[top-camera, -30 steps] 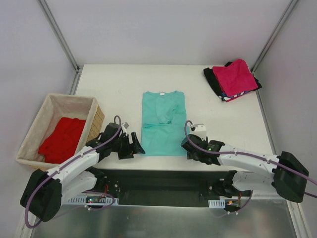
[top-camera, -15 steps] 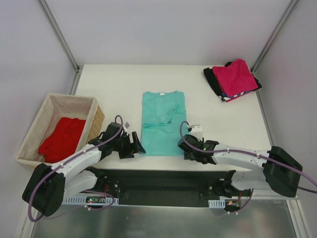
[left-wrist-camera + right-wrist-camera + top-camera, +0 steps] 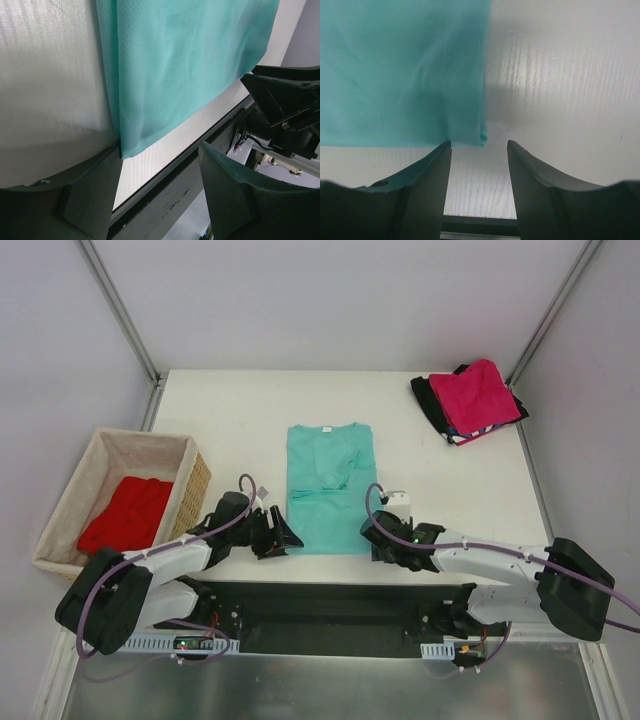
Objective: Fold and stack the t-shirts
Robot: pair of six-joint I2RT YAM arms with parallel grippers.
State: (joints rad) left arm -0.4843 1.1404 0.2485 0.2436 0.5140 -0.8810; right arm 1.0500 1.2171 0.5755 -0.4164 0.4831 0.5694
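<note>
The teal t-shirt [image 3: 329,488] is seen spread flat on the table [image 3: 230,420]. Its near left corner is met by the left gripper [image 3: 160,150], jaws set wide; its near right corner is bracketed by the right gripper [image 3: 480,145], jaws parted too (nothing is pinched).

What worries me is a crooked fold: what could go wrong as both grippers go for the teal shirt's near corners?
1. The right gripper is open with a corner of the teal shirt barely at its fingertips; a shallow bite may slip out on lifting.
2. The other corner lies against one finger of the open left gripper, not centred, so closing may miss it.
3. The shirt looks folded in layers; either gripper might catch only the top one.
</note>
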